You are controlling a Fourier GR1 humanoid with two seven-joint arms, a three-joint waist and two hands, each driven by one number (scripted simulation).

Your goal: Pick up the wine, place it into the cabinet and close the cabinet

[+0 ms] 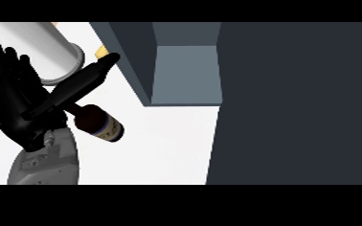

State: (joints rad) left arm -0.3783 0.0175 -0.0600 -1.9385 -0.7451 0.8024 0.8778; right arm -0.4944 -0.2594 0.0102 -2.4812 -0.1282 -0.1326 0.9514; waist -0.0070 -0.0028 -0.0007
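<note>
The wine (pixel 99 123), a dark bottle with a pale label, sits just right of and below my left hand (pixel 28 100), its base toward me. My black fingers (pixel 78 79) stretch up and right across its neck; whether they clasp it I cannot tell. It lies over the white desk (pixel 170 143). Above my hand is a white cylinder (pixel 42 52). To the right of my hand stands the open cabinet (pixel 185 74), its dark door (pixel 290 105) farther right.
</note>
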